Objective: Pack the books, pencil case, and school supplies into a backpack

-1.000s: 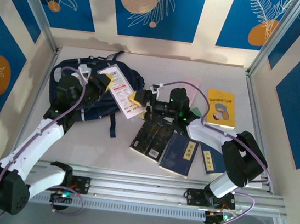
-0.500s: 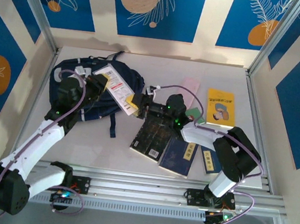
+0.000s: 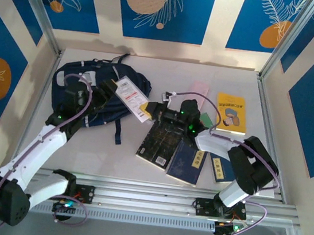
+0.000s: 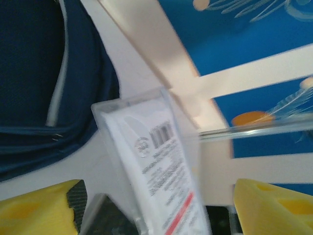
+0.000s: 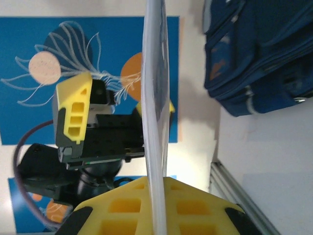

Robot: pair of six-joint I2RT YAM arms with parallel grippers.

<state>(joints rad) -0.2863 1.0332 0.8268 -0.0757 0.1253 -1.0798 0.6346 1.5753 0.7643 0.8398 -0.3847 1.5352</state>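
The long white flat packet with red print (image 3: 130, 95) hung above the worktop (image 3: 83, 148) at the right edge of the large navy blue fabric backpack (image 3: 72, 77), apparently mid-handover to the right arm. The right gripper (image 3: 147, 110) had its jaws clenched on the packet's near end, which showed edge-on between its yellow pads (image 5: 122, 208). The left gripper (image 3: 110, 88) stood with jaws released, spread wide either side of the packet. A second earlier the left jaws had pinched the packet while the right jaws gaped open
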